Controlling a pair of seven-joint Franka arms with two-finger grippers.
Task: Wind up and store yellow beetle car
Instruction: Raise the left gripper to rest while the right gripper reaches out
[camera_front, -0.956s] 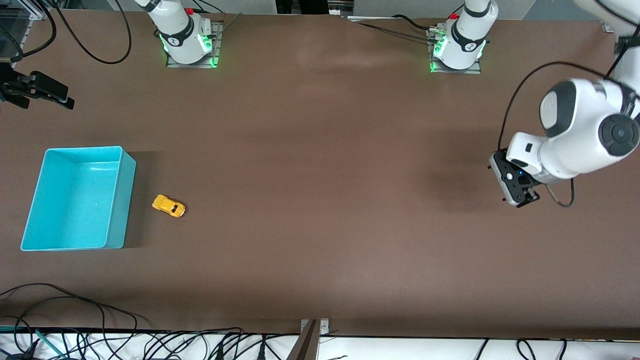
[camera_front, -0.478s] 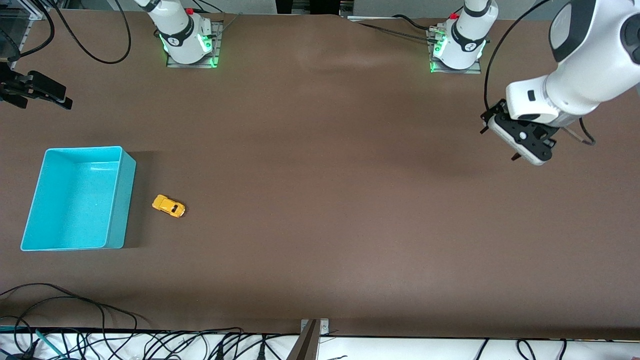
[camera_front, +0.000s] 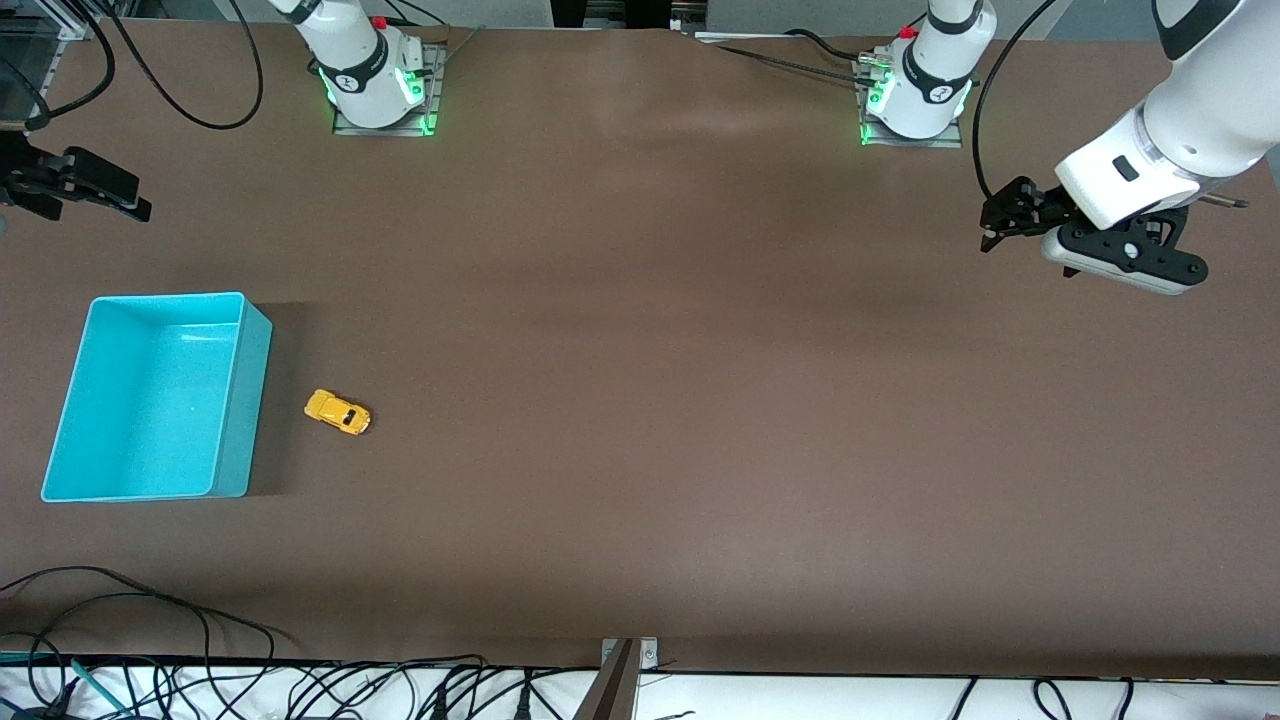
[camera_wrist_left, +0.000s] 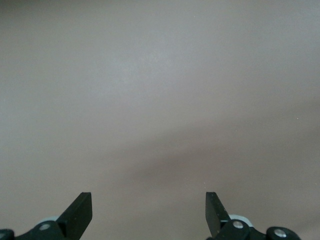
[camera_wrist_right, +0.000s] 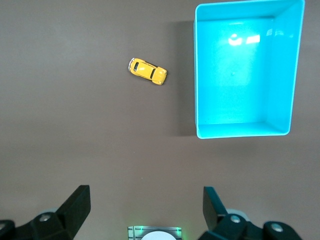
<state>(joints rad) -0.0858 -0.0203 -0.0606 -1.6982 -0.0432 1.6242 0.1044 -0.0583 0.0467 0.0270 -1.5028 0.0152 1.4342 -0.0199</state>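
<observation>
The yellow beetle car (camera_front: 337, 412) stands on the brown table beside the turquoise bin (camera_front: 230, 400), on the side toward the left arm's end. The right wrist view shows the car (camera_wrist_right: 147, 71) and the bin (camera_wrist_right: 196, 75) from high above. My right gripper (camera_wrist_right: 145, 192) hangs open and empty well above the table, between its own base and the car; in the front view it shows at the edge (camera_front: 95, 205). My left gripper (camera_front: 995, 220) is open and empty over bare table at the left arm's end, and its wrist view shows only tabletop past the gripper (camera_wrist_left: 148, 196).
The bin's inside holds nothing. The two arm bases (camera_front: 375, 80) (camera_front: 915, 95) stand along the edge farthest from the front camera. Loose cables (camera_front: 150, 620) lie at the edge nearest that camera.
The left arm has swung its hand up and toward its base, turning the wrist. The right gripper has barely shifted. Car and bin have not moved.
</observation>
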